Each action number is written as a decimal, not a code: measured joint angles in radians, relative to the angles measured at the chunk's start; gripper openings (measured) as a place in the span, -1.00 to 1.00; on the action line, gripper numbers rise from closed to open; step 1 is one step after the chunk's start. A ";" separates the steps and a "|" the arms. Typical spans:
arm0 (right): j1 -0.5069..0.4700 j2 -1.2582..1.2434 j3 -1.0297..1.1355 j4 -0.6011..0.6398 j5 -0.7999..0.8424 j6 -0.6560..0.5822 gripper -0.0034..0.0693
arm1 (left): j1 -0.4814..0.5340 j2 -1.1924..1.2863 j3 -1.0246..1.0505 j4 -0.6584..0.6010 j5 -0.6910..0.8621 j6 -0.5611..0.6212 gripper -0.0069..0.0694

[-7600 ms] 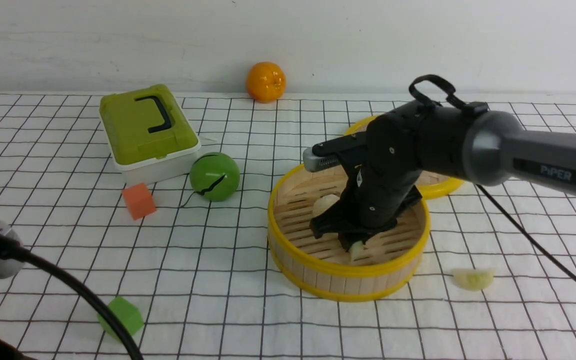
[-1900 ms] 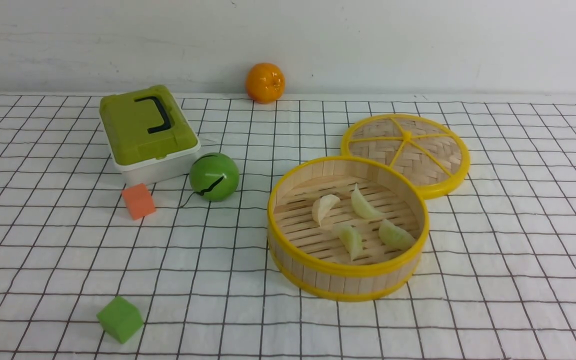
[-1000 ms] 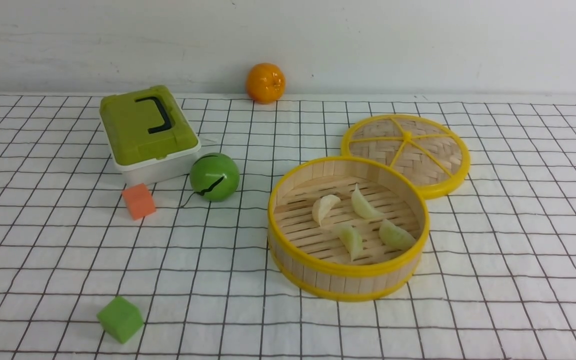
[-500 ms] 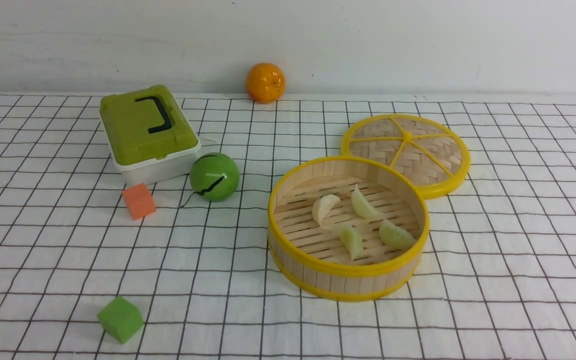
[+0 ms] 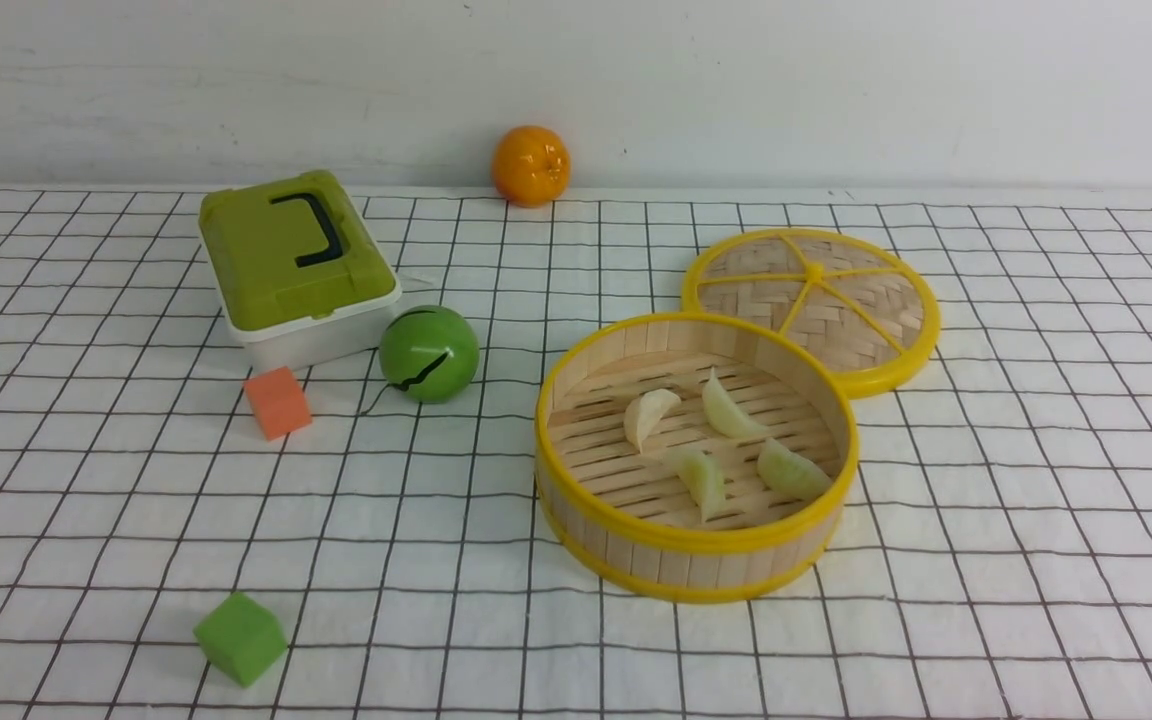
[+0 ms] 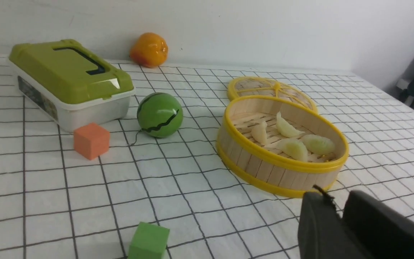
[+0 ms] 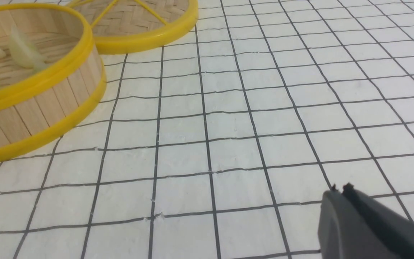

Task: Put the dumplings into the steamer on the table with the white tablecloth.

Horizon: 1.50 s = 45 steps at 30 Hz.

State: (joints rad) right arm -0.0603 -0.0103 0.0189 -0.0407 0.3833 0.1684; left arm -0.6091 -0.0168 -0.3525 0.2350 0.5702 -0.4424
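Change: gone from the front view since earlier, the right arm that reached into the steamer; fourth dumpling moved from the cloth into the basket.
Left gripper (image 6: 340,212): near edge, pulled back; narrow gap between jaws, nothing held.
Green cube (image 5: 240,637): near left, untouched.
Lunchbox (image 5: 296,264), melon ball (image 5: 429,353), orange cube (image 5: 277,402): far left, bystanders.
Steamer (image 5: 693,561): right of centre on white tablecloth (image 5: 1036,480), uncovered for loading.
Dumplings (image 5: 704,480): all four on the slatted floor; task judged done.
Lid (image 5: 812,308): behind, touching the steamer rim.
Right gripper (image 7: 338,194): near right, jaws closed, empty, parked clear.
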 joint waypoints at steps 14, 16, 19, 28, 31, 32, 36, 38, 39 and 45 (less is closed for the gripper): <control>0.000 0.000 0.000 0.000 0.000 0.001 -0.90 | 0.391 0.000 0.253 -0.166 -0.328 0.201 -0.85; 0.000 0.000 0.000 0.000 0.000 0.001 -0.90 | 0.497 0.000 0.305 -0.183 -0.391 0.211 -0.85; 0.000 0.000 0.000 0.000 0.000 0.001 -0.89 | 0.606 0.000 0.361 -0.186 -0.426 0.215 -0.85; 0.000 0.000 0.000 0.000 0.001 0.001 -0.89 | 0.726 0.000 0.380 -0.186 -0.382 0.217 -0.85; 0.000 0.000 0.000 0.000 0.001 0.001 -0.89 | 0.727 0.000 0.381 -0.184 -0.349 0.217 -0.85; 0.000 0.000 0.000 0.000 0.001 0.001 -0.89 | 0.727 0.000 0.382 -0.184 -0.323 0.217 -0.85; 0.000 0.000 0.000 0.000 0.001 0.001 -0.88 | 0.720 0.000 0.382 -0.178 -0.259 0.228 -0.85; 0.000 0.000 0.000 0.000 0.001 0.001 -0.87 | 0.712 0.000 0.382 -0.177 -0.242 0.241 -0.85; 0.000 0.000 0.000 0.000 0.001 0.001 -0.87 | 0.708 0.000 0.382 -0.176 -0.240 0.243 -0.85; 0.000 0.000 0.000 0.000 0.001 0.001 -0.83 | 0.672 0.000 0.382 -0.175 -0.226 0.288 -0.85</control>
State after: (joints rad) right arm -0.0603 -0.0103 0.0189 -0.0411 0.3840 0.1693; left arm 0.0627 -0.0168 0.0290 0.0597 0.3444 -0.1544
